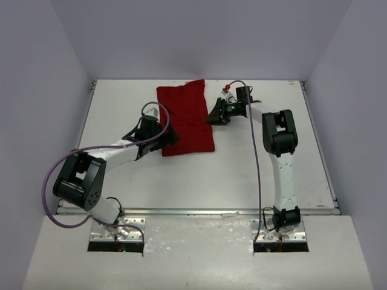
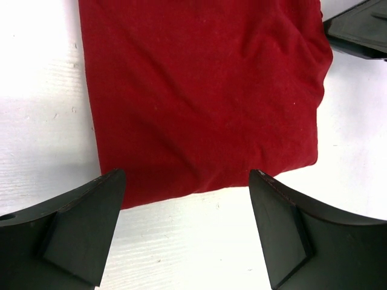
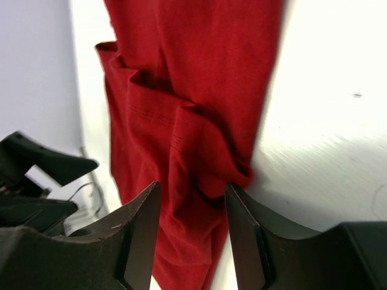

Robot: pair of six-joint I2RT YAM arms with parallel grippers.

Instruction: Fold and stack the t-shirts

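The deep-red t-shirt point(image 1: 186, 118) lies folded into a tall rectangle on the white table point(image 1: 242, 175), at the back middle. My left gripper point(image 1: 166, 135) is open at the shirt's lower left edge. In the left wrist view its jaws point(image 2: 187, 176) stand wide apart over the shirt's point(image 2: 205, 90) hem, with nothing between them. My right gripper point(image 1: 215, 116) is at the shirt's right edge. In the right wrist view its jaws point(image 3: 192, 185) are partly open astride a bunched fold of the shirt point(image 3: 193, 60), and one finger point(image 3: 242, 223) touches the fold.
Pale walls enclose the table on the left, back and right. A small red-tipped part point(image 1: 227, 87) sits on the right arm near the back edge. The right gripper's finger point(image 2: 360, 30) shows in the left wrist view. The left gripper point(image 3: 42, 163) shows in the right wrist view.
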